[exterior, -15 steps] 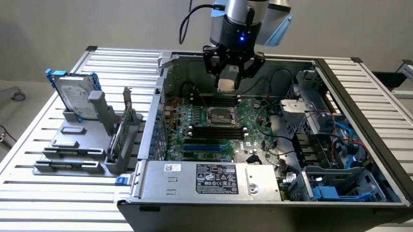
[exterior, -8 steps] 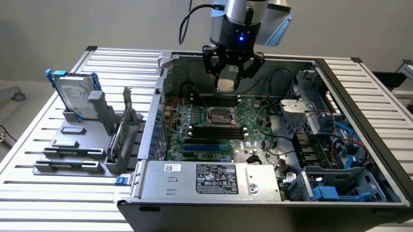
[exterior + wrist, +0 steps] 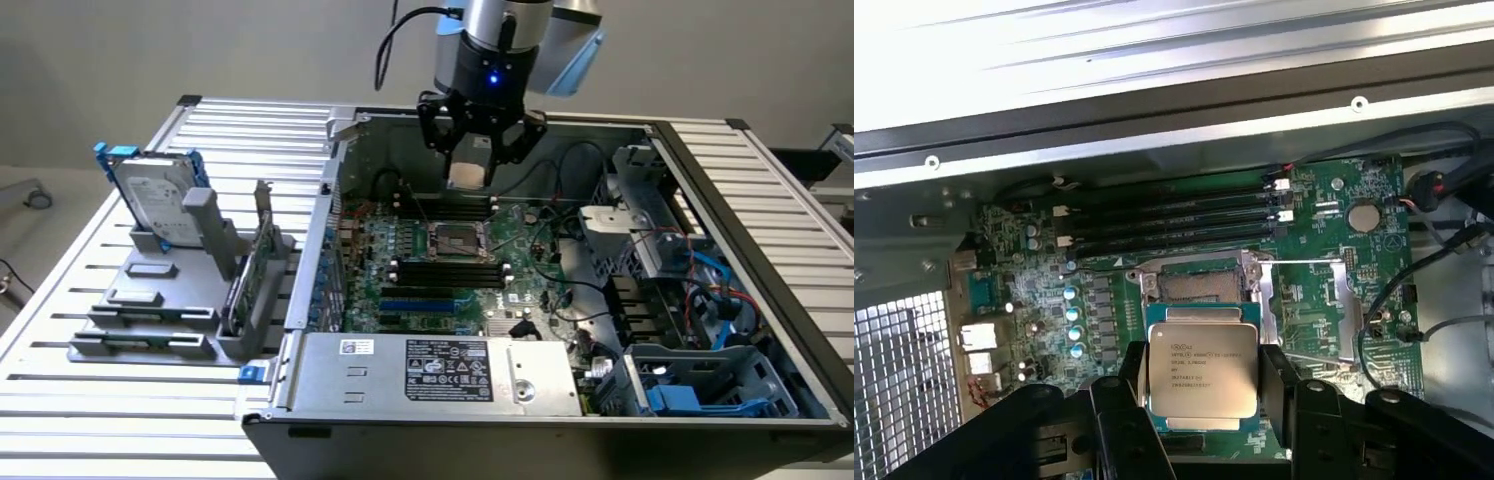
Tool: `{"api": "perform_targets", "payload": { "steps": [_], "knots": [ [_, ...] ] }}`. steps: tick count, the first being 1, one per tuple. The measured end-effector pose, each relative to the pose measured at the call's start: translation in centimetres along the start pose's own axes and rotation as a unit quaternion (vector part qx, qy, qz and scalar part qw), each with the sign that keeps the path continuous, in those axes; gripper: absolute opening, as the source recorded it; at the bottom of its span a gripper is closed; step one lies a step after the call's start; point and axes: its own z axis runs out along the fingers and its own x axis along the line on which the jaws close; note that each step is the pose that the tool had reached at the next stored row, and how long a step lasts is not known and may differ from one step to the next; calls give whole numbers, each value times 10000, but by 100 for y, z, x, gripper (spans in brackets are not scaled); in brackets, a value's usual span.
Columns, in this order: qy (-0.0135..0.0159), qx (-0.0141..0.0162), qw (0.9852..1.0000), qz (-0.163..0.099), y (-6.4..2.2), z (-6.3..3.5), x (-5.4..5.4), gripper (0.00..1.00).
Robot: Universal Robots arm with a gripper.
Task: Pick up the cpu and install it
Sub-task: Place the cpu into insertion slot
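Step in hand is judged to be the carry to the socket: pick-up done, install not yet done. The cpu [image 3: 1201, 370] is held flat with its printed silver top uppermost. It is clamped by two opposite edges between the black fingers [image 3: 1279, 385] of the gripper [image 3: 473, 180]. It is suspended over the motherboard [image 3: 1024, 290], apart from it. In the wrist view it is seen overlapping one edge of the socket [image 3: 1199, 285], not centred over it. The socket is seen open, with what appears to be its metal load frame [image 3: 1309, 300] swung aside and laid just beside it. Seating is judged to call for the chip to be brought squarely over the socket, edges parallel, and lowered level without sideways drag. Whether the corner orientation is matched cannot be told. Just beside the socket, black memory slots [image 3: 1174, 215] are noted on one side and a row of capacitors [image 3: 1071, 320] on another. Neither is judged an obstruction, but finger clearance by the load frame is judged tight. Farther from the socket, black cables [image 3: 1444, 250] are looped near the board edge and judged clear of the descent. Farther still, the power supply [image 3: 447, 370] is seen against the case [image 3: 707, 205] wall. Well apart from the socket, outside the case, a hard drive [image 3: 154, 195] with blue rails is stood on a grey rack [image 3: 147, 300].
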Motion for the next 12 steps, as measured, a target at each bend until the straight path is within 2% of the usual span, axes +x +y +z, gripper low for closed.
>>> {"api": "perform_targets", "payload": {
  "steps": [6,12],
  "knots": [
    [-28,-32,9989,476,0,0,0,55],
    [-56,-65,9953,965,0,0,0,55]
  ]
}}
